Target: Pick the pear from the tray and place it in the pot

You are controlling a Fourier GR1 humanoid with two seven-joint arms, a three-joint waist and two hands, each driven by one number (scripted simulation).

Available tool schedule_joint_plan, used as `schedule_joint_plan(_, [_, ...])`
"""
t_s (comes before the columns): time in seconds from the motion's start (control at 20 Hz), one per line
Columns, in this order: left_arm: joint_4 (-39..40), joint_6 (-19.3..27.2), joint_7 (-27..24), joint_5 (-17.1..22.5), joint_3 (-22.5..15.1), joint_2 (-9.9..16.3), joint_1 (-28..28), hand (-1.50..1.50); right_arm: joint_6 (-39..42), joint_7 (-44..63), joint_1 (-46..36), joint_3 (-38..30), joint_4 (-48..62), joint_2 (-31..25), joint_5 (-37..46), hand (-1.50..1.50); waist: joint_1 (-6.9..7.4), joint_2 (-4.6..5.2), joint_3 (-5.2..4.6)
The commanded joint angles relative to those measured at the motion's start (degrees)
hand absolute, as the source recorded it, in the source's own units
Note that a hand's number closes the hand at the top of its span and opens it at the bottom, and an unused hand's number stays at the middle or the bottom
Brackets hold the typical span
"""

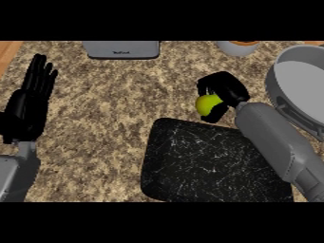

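Fingers of right hand (223, 90) clamp 1 pear (208, 105); left hand (31, 97) fingers straight; 1 tray (206, 163), 1 pot (311, 90).

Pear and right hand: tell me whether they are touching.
Touching. The head view shows the right hand with its black fingers curled round the yellow-green pear, held above the counter just beyond the black tray.

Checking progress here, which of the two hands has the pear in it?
The right hand, its fingers curled round the yellow-green pear. The left hand rests open at the left edge, holding nothing.
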Motion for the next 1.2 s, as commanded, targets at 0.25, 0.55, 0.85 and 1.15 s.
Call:
schedule_joint_plan(0.25, [0.09, -0.21, 1.29, 0.09, 0.71, 0.99, -1.0, 0.0, -25.52, 40.07, -12.67, -2.93, 6.02, 4.67, 10.44, 1.5, -0.48, -0.48, 0.15])
schedule_joint_plan(0.55, [0.17, 0.33, 0.84, 0.51, 1.34, -0.12, -0.02, 0.0, -31.85, 59.53, -19.42, 0.34, 8.16, 0.97, 21.55, 1.5, -1.91, -0.5, 0.26])
schedule_joint_plan(0.85, [3.0, -0.69, 0.71, 0.66, 3.56, 1.05, -2.06, 0.0, -28.28, 69.54, -16.97, 0.37, 1.13, -5.22, 26.54, 1.5, -2.41, 0.07, 0.4])
schedule_joint_plan(1.15, [0.81, -1.04, -2.46, -0.59, 1.98, -1.28, 3.2, 0.0, -22.6, 64.96, -4.96, -3.64, -11.3, -18.32, 22.2, 1.5, -2.06, 0.23, 0.43])
